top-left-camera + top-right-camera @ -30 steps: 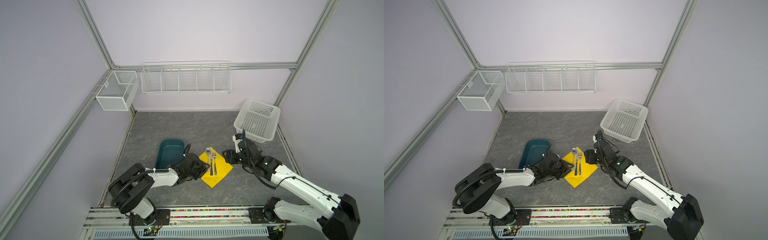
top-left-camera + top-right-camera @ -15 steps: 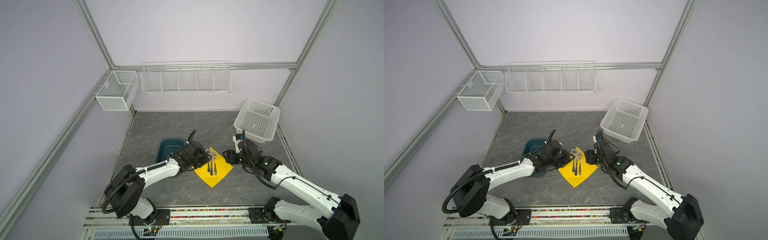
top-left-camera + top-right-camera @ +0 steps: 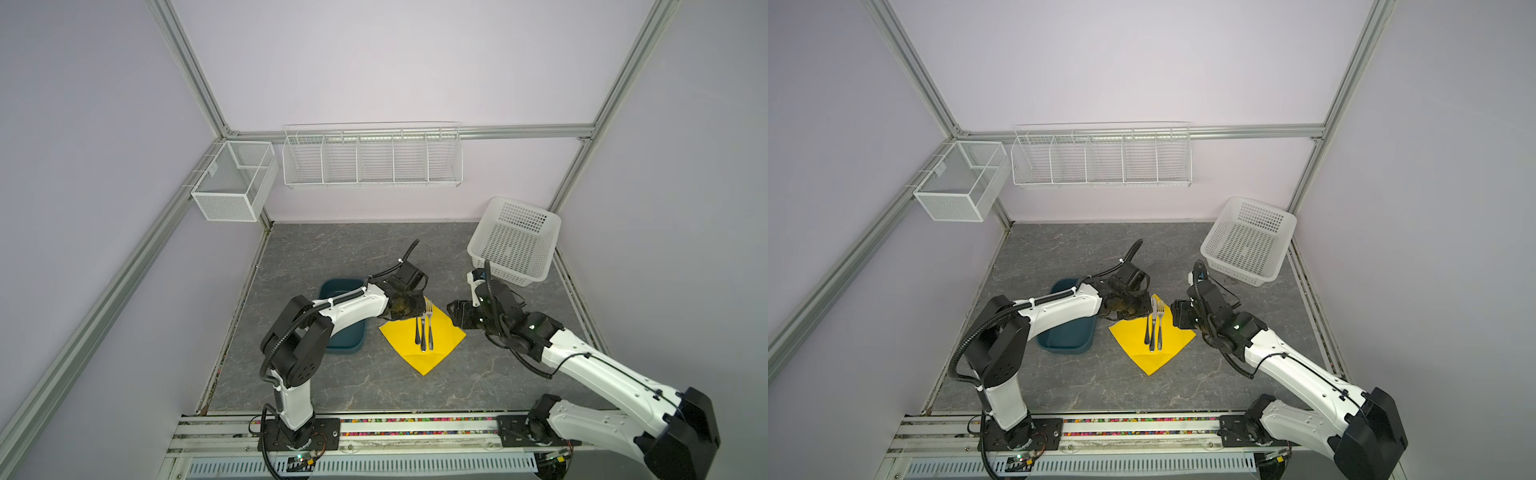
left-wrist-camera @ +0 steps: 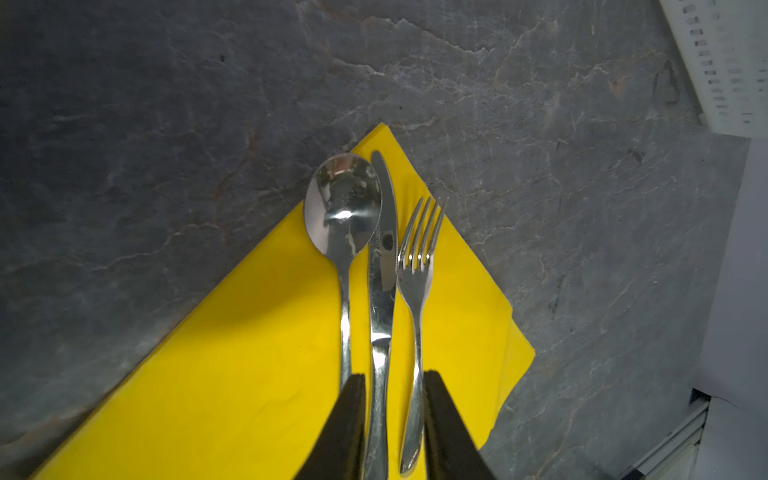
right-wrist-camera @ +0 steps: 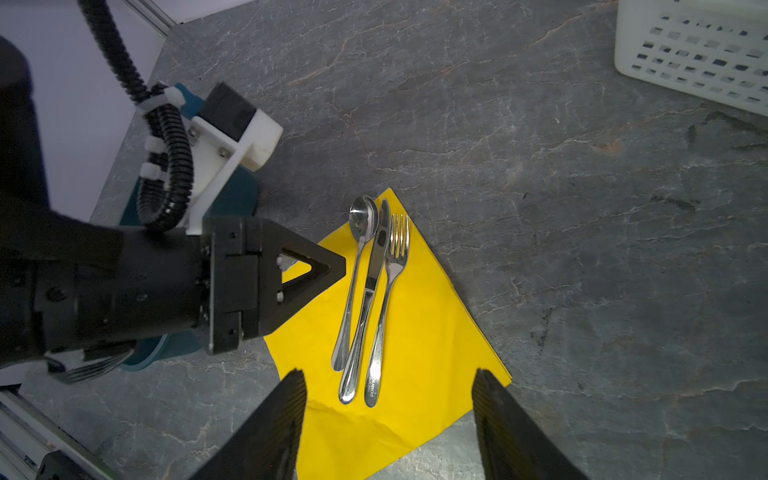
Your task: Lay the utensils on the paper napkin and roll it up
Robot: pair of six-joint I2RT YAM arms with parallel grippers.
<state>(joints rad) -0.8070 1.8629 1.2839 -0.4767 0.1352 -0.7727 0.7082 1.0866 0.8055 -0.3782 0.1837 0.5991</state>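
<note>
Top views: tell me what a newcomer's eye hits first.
The bright yellow square paper napkin jumps out at the centre, lying as a diamond, with three shiny silver metal utensils, spoon, knife and fork, side by side on it. The left gripper and right gripper flank it, jaws apart. A white perforated plastic basket sits at the far right.

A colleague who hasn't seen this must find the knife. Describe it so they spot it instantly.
On the grey tabletop lies a bright yellow square paper napkin. Three shiny silver metal utensils lie side by side on it; the knife is the middle one, between spoon and fork, with a plain flat blade.
</note>
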